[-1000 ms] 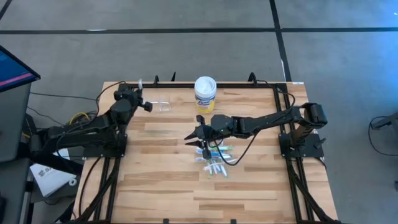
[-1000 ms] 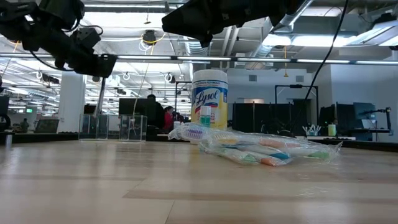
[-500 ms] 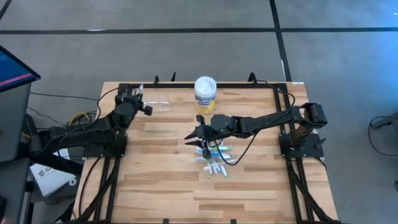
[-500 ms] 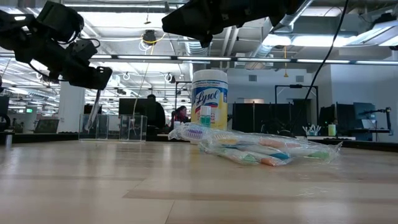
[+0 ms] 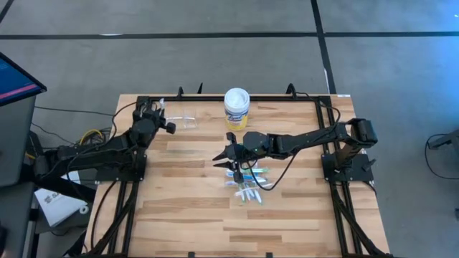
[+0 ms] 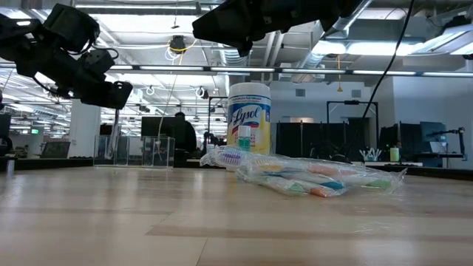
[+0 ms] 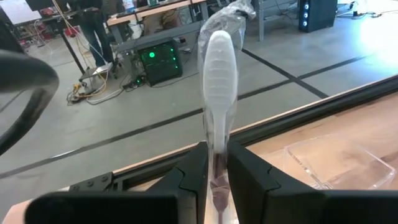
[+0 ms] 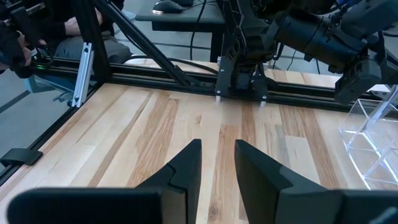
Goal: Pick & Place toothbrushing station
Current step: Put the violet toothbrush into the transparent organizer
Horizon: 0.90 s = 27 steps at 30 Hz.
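Grey concrete floor around pale wooden table (image 5: pixel 186 215). From above: left gripper (image 5: pixel 159 109) near small clear plastic cup (image 5: pixel 188 120); right gripper (image 5: pixel 224 159) over wrapped toothbrush pile (image 5: pixel 247 183), jaws parted, empty. Left wrist: white wrapped toothbrush (image 7: pixel 219 81) upright between barely parted jaws; could slip loose and miss the cup.

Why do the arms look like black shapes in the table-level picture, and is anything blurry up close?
Low view: bright ceiling lights behind silhouette the dark arms. Left wrist view: the wrapped white toothbrush in the left end effector looks soft, and a dark blurred shape fills the left edge.
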Tool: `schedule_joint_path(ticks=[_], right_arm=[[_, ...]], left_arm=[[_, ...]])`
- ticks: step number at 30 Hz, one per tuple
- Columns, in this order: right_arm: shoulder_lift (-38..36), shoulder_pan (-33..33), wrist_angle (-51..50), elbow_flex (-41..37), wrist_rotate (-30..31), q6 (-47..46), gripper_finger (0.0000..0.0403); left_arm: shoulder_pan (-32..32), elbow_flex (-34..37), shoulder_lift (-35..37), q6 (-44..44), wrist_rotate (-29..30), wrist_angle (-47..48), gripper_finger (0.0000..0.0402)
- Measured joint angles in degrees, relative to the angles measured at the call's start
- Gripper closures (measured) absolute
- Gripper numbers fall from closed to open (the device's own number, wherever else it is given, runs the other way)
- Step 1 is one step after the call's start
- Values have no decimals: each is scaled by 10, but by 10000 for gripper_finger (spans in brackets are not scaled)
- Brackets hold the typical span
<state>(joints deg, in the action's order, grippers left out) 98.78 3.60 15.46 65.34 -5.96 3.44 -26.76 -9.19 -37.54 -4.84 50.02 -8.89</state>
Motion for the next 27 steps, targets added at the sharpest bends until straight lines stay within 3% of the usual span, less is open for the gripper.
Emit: schedule_joint_path(ticks=[14, 20, 27], right_arm=[[0, 0, 0, 0, 0, 0, 316], [0, 0, -5, 0, 0, 0, 316], [0, 0, -5, 0, 0, 0, 316]], left_arm=[[0, 0, 0, 32, 41, 5, 257], [0, 0, 6, 64, 110, 5, 241], [0, 0, 33, 63, 120, 4, 238]])
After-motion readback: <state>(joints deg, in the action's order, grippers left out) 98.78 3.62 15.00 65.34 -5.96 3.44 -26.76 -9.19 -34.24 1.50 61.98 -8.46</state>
